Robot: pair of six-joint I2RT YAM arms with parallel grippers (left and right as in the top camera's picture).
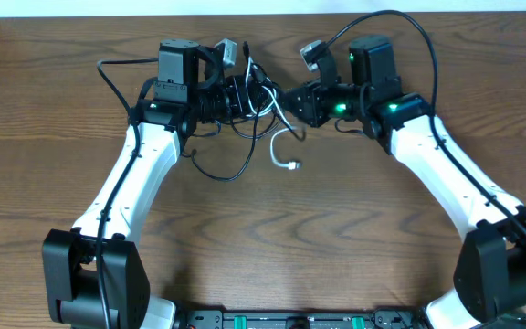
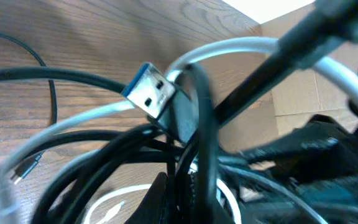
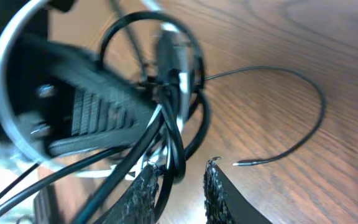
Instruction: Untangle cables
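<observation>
The cables hang as a tangle (image 1: pixel 256 96) between my two grippers at the far middle of the table. The white cord (image 1: pixel 277 146) curls down to a small plug (image 1: pixel 292 165). The black cord (image 1: pixel 231 174) loops onto the wood. My left gripper (image 1: pixel 243 96) is shut on the cables; the left wrist view shows its jaws (image 2: pixel 182 194) pinching black strands, with a blue USB plug (image 2: pixel 149 92) above. My right gripper (image 1: pixel 290 99) is open; in its wrist view a black strand (image 3: pixel 173 134) passes between its fingers (image 3: pixel 180 167). A loose black end (image 3: pixel 253 163) lies on the wood.
The table's far edge (image 1: pixel 263 16) runs just behind both grippers. Thick black arm wires arch over each wrist (image 1: pixel 400 18). A tan cardboard surface (image 2: pixel 291 74) shows beyond the table edge in the left wrist view. The arm bases stand at the near corners (image 1: pixel 89 274).
</observation>
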